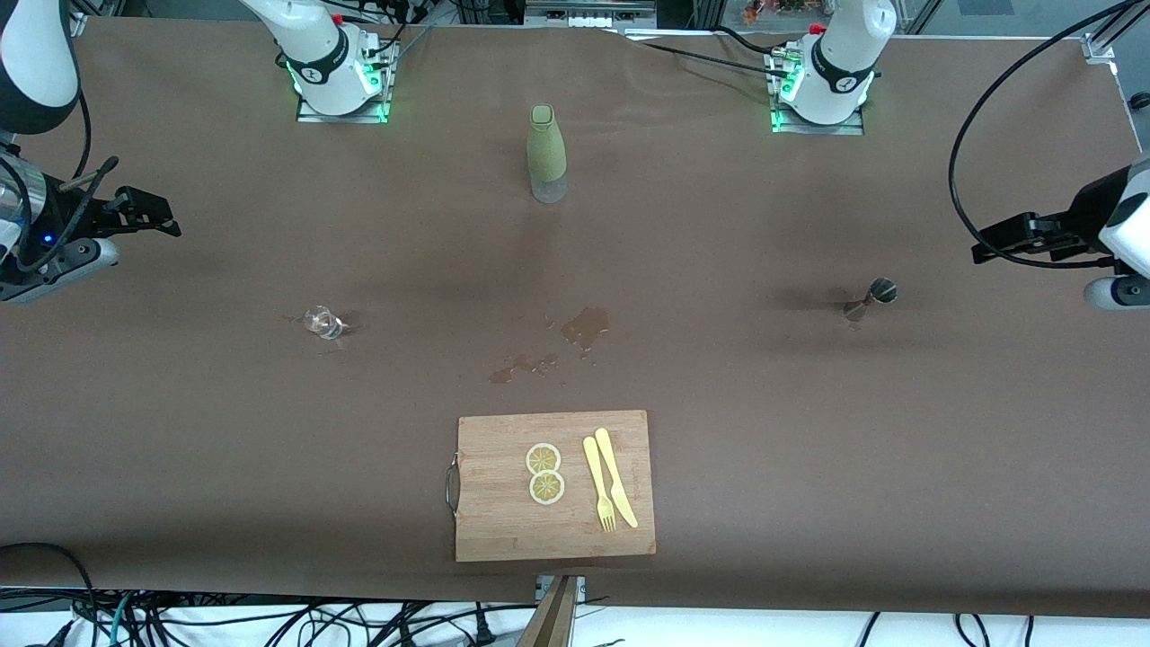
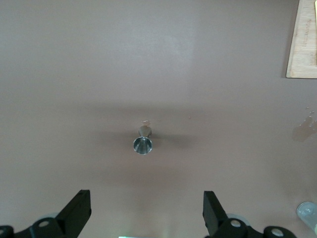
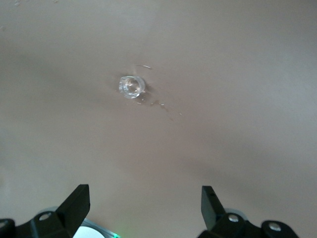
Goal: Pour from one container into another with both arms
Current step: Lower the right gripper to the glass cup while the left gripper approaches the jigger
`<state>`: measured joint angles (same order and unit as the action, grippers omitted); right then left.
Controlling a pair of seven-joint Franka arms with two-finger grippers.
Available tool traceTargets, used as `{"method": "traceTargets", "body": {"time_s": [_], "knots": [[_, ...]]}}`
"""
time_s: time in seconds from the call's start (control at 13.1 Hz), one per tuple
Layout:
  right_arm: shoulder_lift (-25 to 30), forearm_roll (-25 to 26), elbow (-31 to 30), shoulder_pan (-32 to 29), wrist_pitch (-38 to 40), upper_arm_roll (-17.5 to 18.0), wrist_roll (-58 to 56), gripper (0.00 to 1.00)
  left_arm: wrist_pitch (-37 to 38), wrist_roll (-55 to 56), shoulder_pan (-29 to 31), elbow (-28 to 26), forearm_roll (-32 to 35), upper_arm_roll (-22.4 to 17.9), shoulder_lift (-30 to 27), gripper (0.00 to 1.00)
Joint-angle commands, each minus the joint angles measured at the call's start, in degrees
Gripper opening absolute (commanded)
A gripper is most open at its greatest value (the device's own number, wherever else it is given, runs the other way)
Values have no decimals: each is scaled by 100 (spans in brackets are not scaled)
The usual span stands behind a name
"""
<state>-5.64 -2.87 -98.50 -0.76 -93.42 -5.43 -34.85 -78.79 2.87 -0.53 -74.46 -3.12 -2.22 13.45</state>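
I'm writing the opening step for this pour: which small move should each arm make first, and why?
Probably lower each open gripper to its container. The left gripper hangs over the upright metal jigger, and the right gripper over the small clear glass. Neither is held yet.

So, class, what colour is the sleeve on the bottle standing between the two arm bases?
Olive green, over a clear base; the bottle shows best in the front view.

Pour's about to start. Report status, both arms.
Left gripper open, up over the table near the jigger. Right gripper open, over the table near the glass. Both containers upright, untouched. Spill between them; nothing blocking.
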Motion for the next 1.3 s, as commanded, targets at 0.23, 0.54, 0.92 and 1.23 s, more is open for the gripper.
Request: {"method": "traceTargets", "body": {"time_s": [0.23, 0.54, 0.92, 1.23], "knots": [[-471, -715, 111, -372, 96, -142, -1698, 100, -49, -1155, 562, -77, 4, 29, 96, 100], [-1060, -1759, 68, -775, 17, -213, -3350, 100, -49, -2174, 1028, -95, -286, 29, 298, 100], [-1825, -2901, 50, -1109, -71, -213, -5739, 100, -40, -3184, 1529, -367, -680, -94, 492, 100], [-2397, -3948, -195, -1435, -177, -213, -7867, 100, 117, -5203, 1828, -709, -1576, -718, 746, 100]]}}
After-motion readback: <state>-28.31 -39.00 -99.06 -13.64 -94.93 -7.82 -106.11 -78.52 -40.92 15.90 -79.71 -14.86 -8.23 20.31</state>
